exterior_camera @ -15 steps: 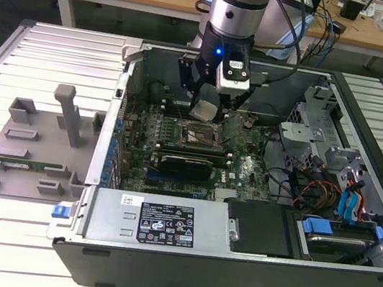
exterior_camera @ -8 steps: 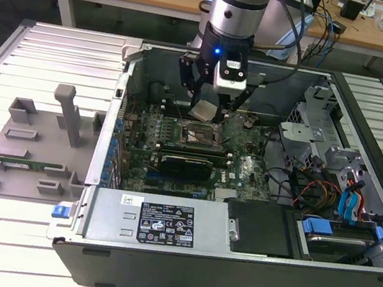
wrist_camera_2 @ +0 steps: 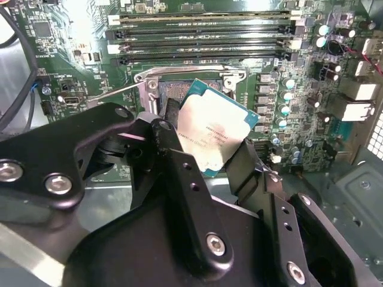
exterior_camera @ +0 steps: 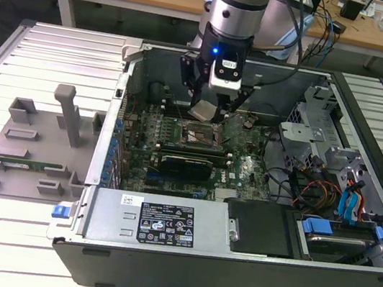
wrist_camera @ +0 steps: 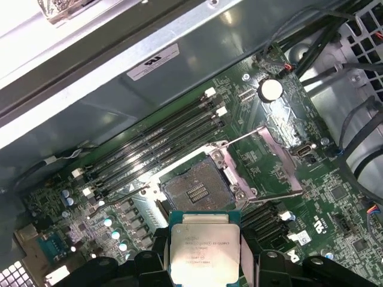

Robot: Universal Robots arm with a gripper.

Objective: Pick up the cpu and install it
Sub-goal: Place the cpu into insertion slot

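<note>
My gripper is shut on the cpu, a flat square chip with a silvery top plate and blue-green rim. In both wrist views the cpu sits clamped between the black fingers, held in the air a little above the motherboard. Just beyond it lies the open socket with its metal frame swung up and the contact field bare. In the exterior view the socket lies directly under the held chip, inside the open computer case.
Memory slots run beside the socket. A black card crosses the board nearer the case front. Drive cages and coloured cables fill the exterior view's right. A grey fixture tray with a post stands outside the case on the exterior view's left.
</note>
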